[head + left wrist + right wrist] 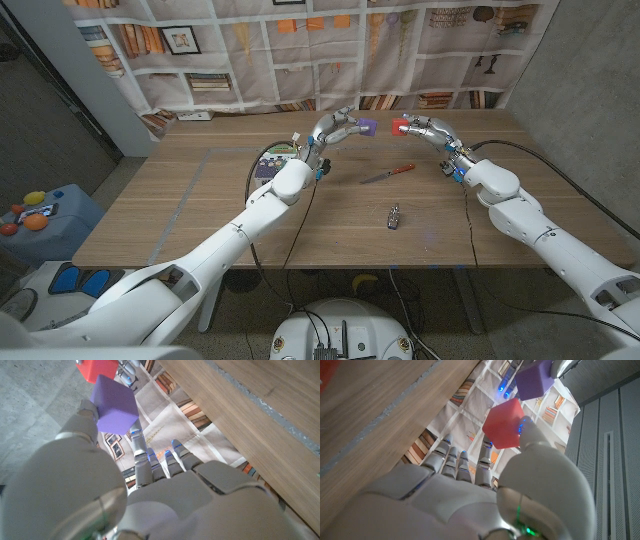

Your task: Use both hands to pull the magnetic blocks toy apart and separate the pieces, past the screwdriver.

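Head view: left hand (pixel 335 130) holds purple block (pixel 366 127), right hand (pixel 432 130) holds red block (pixel 400 126), apart

A smooth purple cube-shaped magnetic block (pixel 367 127) sat raised above the far part of the wooden table, apart from a matching red cube-shaped block (pixel 400 126) to its right, with a clear gap between them. A red-handled screwdriver with a thin metal shaft (pixel 389 174) lay slantwise on the tabletop nearer the robot.
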You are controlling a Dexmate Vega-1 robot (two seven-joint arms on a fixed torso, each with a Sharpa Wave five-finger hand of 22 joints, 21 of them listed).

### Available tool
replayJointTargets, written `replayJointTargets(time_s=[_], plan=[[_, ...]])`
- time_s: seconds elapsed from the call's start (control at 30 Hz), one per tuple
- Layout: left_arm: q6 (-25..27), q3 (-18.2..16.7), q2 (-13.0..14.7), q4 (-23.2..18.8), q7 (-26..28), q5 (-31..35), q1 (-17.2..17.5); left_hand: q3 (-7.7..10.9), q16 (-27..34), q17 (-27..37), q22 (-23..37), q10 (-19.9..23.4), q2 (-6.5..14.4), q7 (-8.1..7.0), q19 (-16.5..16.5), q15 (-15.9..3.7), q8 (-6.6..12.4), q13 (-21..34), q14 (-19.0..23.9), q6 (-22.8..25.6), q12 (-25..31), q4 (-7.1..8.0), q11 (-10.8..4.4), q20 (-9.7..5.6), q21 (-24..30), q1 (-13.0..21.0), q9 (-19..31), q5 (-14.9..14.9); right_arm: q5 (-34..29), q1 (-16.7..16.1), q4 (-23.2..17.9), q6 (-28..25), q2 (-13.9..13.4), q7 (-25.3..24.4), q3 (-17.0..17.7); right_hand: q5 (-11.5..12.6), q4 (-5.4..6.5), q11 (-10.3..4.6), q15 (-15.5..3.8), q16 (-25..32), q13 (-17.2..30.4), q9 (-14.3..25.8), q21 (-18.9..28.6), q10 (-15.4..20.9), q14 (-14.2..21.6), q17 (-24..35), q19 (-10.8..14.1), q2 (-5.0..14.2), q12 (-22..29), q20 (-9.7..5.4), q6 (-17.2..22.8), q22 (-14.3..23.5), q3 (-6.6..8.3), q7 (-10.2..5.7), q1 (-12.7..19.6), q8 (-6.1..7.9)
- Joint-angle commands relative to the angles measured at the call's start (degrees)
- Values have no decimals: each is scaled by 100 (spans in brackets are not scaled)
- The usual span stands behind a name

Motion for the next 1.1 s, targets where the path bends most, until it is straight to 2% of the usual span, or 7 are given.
replayJointTargets(time_s=[0.03,0.27,0.5,0.9,1.1], plan=[[1047,12,589,-1050,39,452,93,-31,12,17,32,24,527,-850,28,-63,344,12,30,861,14,10,25,23,35,495,187,30,-352,-129,-391,-304,-289,-401,47,39,-25,-33,-23,11,1,396,1,39,-18,24,21,136,-12,-21,471,30,-25,-498,124,466],[1543,54,899,-1488,-1,776,94,-43,12,17,32,8,538,-851,36,-40,334,12,28,840,9,15,43,26,37,492,182,31,-488,-254,-650,-516,-435,-631,88,43,-25,-49,-17,18,0,377,-1,45,-10,40,25,154,-19,-28,462,30,-34,-502,150,484],[1969,95,1157,-1829,-44,1123,78,-51,13,17,32,4,557,-842,32,-35,326,12,31,823,9,21,57,41,34,489,179,35,-794,-390,-1028,-852,-721,-898,120,48,-23,-57,-30,22,0,359,-3,63,-10,56,26,174,-22,-39,471,30,-44,-507,170,508],[2527,264,1459,-2126,-293,1723,-126,-65,6,17,32,-37,577,-832,30,-24,312,13,10,793,-3,22,72,53,31,488,173,40,-1385,-450,-1659,-1658,-1163,-1227,90,57,-27,-98,-42,30,0,330,0,103,1,78,45,195,-21,-66,491,30,-63,-543,213,553],[2754,332,1544,-2242,-360,2017,-196,-74,4,17,31,-69,585,-828,43,-10,296,13,1,756,-11,22,84,61,35,487,170,42,-1546,-415,-1811,-1928,-1272,-1256,59,61,-28,-116,-59,38,0,314,0,122,17,90,54,206,-23,-73,478,30,-77,-547,237,574]])
